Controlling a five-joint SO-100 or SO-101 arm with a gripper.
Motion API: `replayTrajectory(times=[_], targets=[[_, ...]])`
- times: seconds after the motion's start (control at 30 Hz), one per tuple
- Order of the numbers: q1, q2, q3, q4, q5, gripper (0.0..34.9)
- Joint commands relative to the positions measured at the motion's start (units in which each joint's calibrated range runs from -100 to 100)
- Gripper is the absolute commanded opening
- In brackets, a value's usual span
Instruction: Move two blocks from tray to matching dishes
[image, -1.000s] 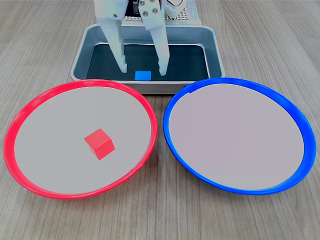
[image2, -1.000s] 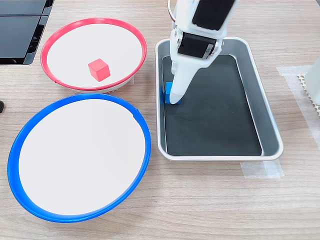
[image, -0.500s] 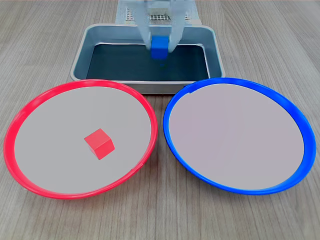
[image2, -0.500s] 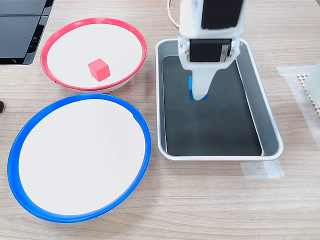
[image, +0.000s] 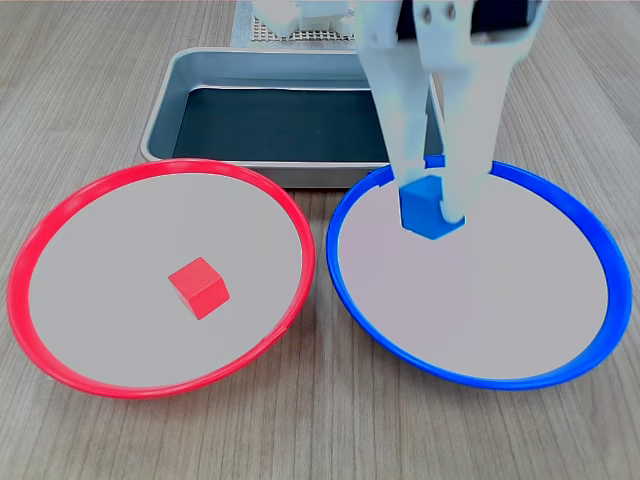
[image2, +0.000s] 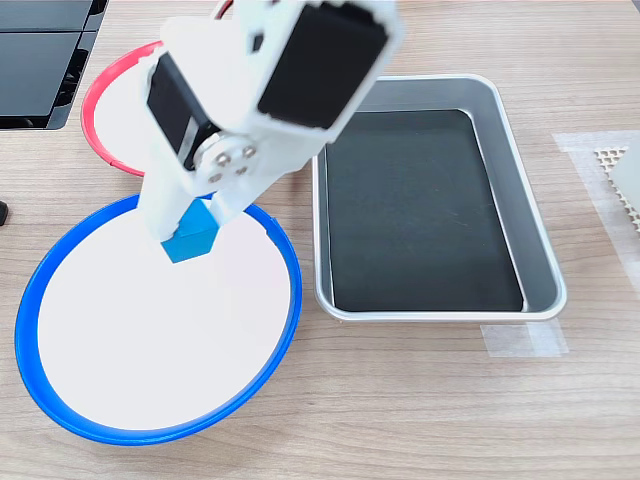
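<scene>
Small glossy red cube (image: 198, 287) lies in red-rimmed dish (image: 60, 225); white gripper (image: 432, 210) pinches glossy blue cube (image: 426, 206) above blue-rimmed dish (image: 560, 365); release remains.

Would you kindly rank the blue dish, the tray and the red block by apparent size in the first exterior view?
1. Blue dish, though it sits nearer the camera.
2. Tray, partly hidden by the arm.
3. Red block, clearly smallest.

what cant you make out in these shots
- Red block: hidden by the arm in the second exterior view.
- Red-rimmed dish: mostly covered by the arm in the second exterior view.
- Blue block in the gripper: whether it touches the blue-rimmed dish is unclear in both exterior views.
</scene>
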Motion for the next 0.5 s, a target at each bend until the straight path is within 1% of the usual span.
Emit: replayTrajectory(times=[0.0,0.07,0.1,0.13,0.17,0.2,0.23,0.27,0.33,0.4,0.47], targets=[[-1.4,2.9,-0.7,-7.4,0.5,5.0],[-1.7,3.5,-0.2,-8.7,1.0,14.6],[-1.9,3.4,0.4,-9.1,1.4,20.9],[-2.1,2.7,1.6,-9.6,1.6,24.8],[-2.2,2.2,2.4,-9.8,1.7,25.6],[-2.3,0.2,4.6,-10.3,1.8,21.9],[-2.3,-2.1,7.0,-11.0,1.6,14.7],[-2.1,-4.3,9.2,-11.6,1.2,10.4],[-1.2,-11.1,15.8,-13.7,-0.7,0.3],[0.6,-20.0,24.9,-16.7,-4.2,0.2],[3.6,-31.0,37.2,-23.0,-9.9,0.2]])
